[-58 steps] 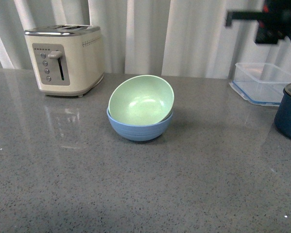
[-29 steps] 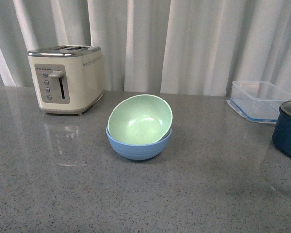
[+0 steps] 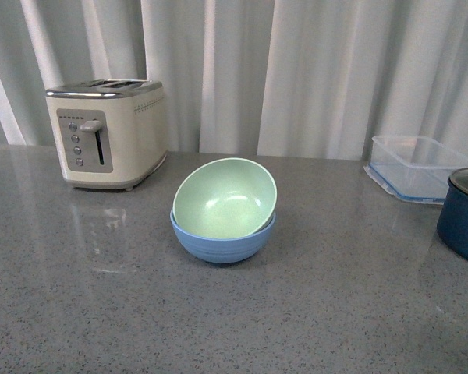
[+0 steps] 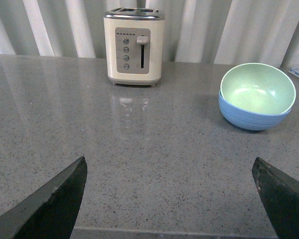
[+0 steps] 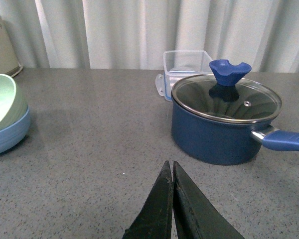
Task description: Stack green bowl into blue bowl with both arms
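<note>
The pale green bowl (image 3: 224, 197) rests tilted inside the light blue bowl (image 3: 222, 241) at the middle of the grey counter, its far rim riding higher. The left wrist view shows the green bowl (image 4: 257, 88) nested in the blue bowl (image 4: 251, 115), well ahead of my left gripper (image 4: 169, 174), which is open with nothing between its dark fingertips (image 4: 65, 194). My right gripper (image 5: 169, 167) is shut and empty over bare counter, with the green bowl (image 5: 2, 105) and blue bowl (image 5: 7, 135) far off to one side. Neither arm shows in the front view.
A cream toaster (image 3: 108, 132) stands at the back left. A clear container (image 3: 415, 167) and a dark blue pot (image 3: 464, 214) with a glass lid sit at the right. The pot (image 5: 224, 122), its handle sticking out sideways, lies just ahead of my right gripper. White curtains hang behind.
A dark arm seen at the upper right a second ago has left the front view. The camera view has shifted, so everything sits lower in frame. The bowls stay nested.
</note>
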Controlling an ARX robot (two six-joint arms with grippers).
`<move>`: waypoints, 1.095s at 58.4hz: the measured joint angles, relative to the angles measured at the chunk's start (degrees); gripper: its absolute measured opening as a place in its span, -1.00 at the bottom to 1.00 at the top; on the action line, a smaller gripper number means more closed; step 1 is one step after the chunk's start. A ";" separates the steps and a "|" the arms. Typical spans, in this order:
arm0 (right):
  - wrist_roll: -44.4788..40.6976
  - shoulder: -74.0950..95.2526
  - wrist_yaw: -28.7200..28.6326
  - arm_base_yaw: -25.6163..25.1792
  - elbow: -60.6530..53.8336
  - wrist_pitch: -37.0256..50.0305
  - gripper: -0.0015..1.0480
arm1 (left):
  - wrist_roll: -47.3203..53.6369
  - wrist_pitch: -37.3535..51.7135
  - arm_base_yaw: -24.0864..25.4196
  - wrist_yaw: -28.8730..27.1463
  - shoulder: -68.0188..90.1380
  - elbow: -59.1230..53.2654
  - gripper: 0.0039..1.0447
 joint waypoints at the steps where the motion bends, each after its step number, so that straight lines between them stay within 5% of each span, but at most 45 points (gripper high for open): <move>1: 0.00 -0.72 -0.04 0.00 -0.22 -0.48 -0.98 | 0.00 0.00 0.00 0.00 0.00 0.00 0.87; 64: 0.00 -32.63 -0.20 -0.02 -4.22 -27.19 -0.98 | 0.00 0.00 0.00 0.00 0.00 0.00 0.87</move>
